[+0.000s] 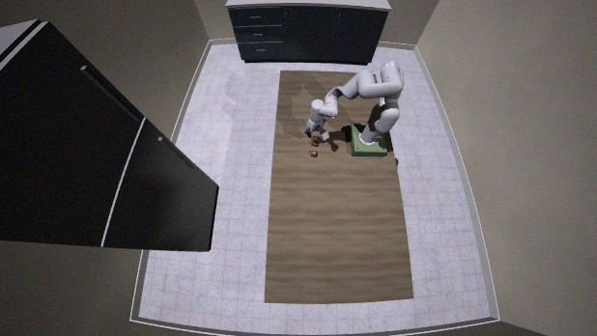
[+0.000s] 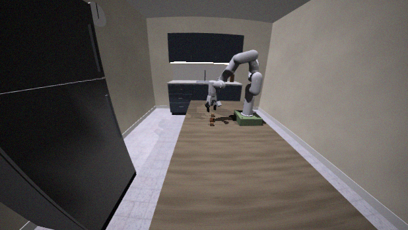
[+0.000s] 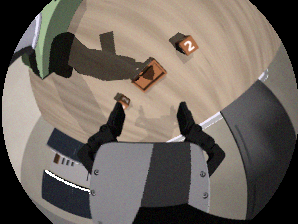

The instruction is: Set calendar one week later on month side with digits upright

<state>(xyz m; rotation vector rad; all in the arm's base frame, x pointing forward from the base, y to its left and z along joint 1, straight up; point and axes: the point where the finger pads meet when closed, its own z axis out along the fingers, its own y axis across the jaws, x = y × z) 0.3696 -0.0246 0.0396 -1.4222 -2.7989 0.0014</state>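
fingers spread, empty, above tray (image 3: 148,75).

Small orange-brown calendar tray (image 3: 148,76) lying flat on the wooden table near the wrist view's centre, one cube (image 3: 186,43) showing a white 2 at upper right, apart from it, another cube (image 3: 123,99) at its lower left, digit unreadable

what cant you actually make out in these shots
- Month name and date side of the tray: wrist view shows only its top, small and blurred.
- Digit on the cube near the open pincer: too small, partly behind a fingertip; the other cube shows a 2.
- Top and exterior views: tray and cubes are specks, no digits readable.
- Wrist view: round lens edge cuts off the table.
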